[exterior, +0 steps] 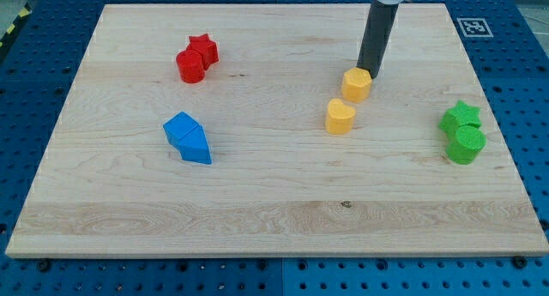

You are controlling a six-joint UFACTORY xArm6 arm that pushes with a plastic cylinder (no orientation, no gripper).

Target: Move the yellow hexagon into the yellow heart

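Observation:
The yellow hexagon lies right of the board's middle, in the upper half. The yellow heart lies just below and slightly left of it, with a narrow gap between them. My tip sits at the hexagon's upper right edge, touching or nearly touching it. The dark rod rises from there to the view's top.
A red star and a red round block touch at upper left. Two blue blocks sit together at left centre. A green star and a green round block sit at the right edge of the wooden board.

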